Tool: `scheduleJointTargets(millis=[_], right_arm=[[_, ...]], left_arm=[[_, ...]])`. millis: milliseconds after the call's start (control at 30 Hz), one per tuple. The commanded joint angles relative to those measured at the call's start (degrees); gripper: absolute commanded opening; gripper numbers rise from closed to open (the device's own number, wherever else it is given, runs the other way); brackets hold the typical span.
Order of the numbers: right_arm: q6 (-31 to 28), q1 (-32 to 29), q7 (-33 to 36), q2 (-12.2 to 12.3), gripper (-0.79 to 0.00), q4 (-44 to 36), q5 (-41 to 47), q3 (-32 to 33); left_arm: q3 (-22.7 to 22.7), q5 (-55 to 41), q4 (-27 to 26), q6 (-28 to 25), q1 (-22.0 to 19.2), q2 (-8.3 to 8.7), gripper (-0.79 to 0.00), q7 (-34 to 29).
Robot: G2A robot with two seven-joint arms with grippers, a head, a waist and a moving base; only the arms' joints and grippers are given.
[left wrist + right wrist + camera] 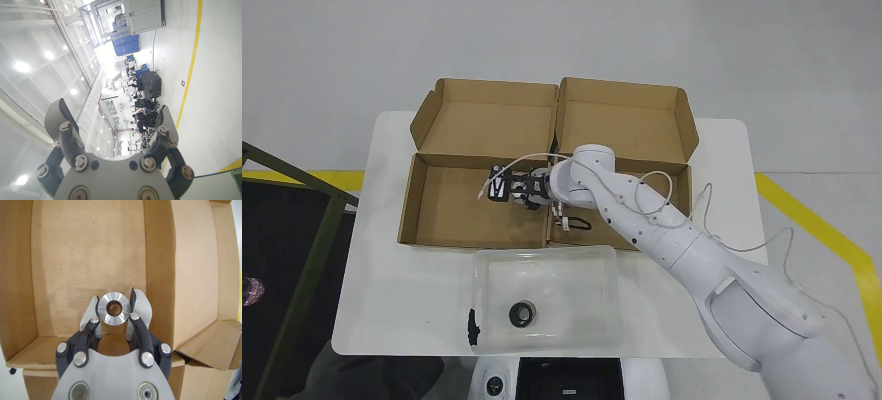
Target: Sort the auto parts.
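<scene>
Metal ring point(114, 308) sits clamped between the right gripper's point(114, 299) fingers above the left cardboard box point(447, 215). The left gripper point(113, 107) gapes wide, holding nothing.

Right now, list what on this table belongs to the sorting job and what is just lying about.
Job: right gripper holding metal ring; left cardboard box; right cardboard box; clear bin; dark ring inside; black part at its edge.
Besides these: table; left gripper, open, raised well above it.
</scene>
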Motion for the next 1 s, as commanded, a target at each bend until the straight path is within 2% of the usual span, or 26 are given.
scheduleJointTargets(millis=[0,167,300,500,700,967], right_arm=[[-0.07,0.1,0.11,-0.26,-0.619,0.39,-0.2,0.02],[-0.46,0.17,0.4,-0.78,-0.517,1.11,-0.42,0.28],[-0.66,0.14,0.51,-1.05,-0.493,1.29,-0.59,0.7],[-0.94,0.11,0.44,-0.74,-0.477,-0.93,-1.07,2.41],[-1.85,-1.14,0.85,0.46,-0.48,-6.7,-1.48,5.2],[-3.66,-7.9,1.55,3.47,-0.48,-18.68,-0.04,11.08]], left_arm=[[0.0,0.0,0.0,0.0,0.0,0.0,0.0,0.0],[0.0,0.0,0.0,0.0,0.0,0.0,0.0,0.0],[0.0,0.0,0.0,0.0,0.0,0.0,0.0,0.0],[0.0,0.0,0.0,0.0,0.0,0.0,0.0,0.0],[0.0,0.0,0.0,0.0,0.0,0.0,0.0,0.0],[0.0,0.0,0.0,0.0,0.0,0.0,0.0,0.0]])
